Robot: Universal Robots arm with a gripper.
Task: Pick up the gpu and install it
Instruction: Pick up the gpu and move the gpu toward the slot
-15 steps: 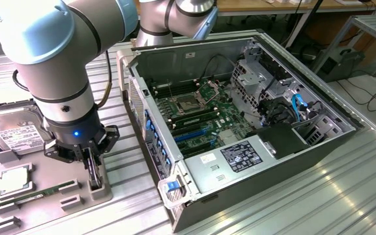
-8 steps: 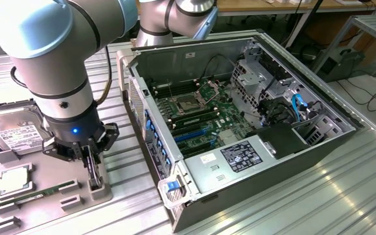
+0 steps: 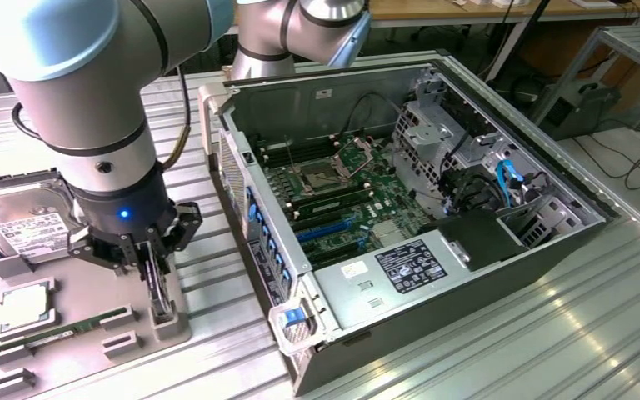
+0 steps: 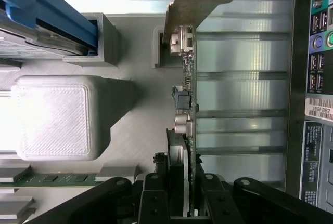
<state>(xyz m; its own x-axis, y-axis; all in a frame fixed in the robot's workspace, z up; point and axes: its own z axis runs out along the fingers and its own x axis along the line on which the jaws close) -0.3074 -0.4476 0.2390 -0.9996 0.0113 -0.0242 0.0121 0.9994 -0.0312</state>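
The end effector (image 3: 153,271), narrowed from straight above, grips the gpu (image 4: 188,99), which stands on edge in its tray (image 3: 87,354) slot on the bench (image 3: 587,333), long axis level, beside the open case (image 3: 332,308) toward the exterior view's right.

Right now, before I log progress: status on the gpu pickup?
Tool closed on gpu. Card upright in gray fixture, not yet lifted. Computer case open alongside, clear of tool.
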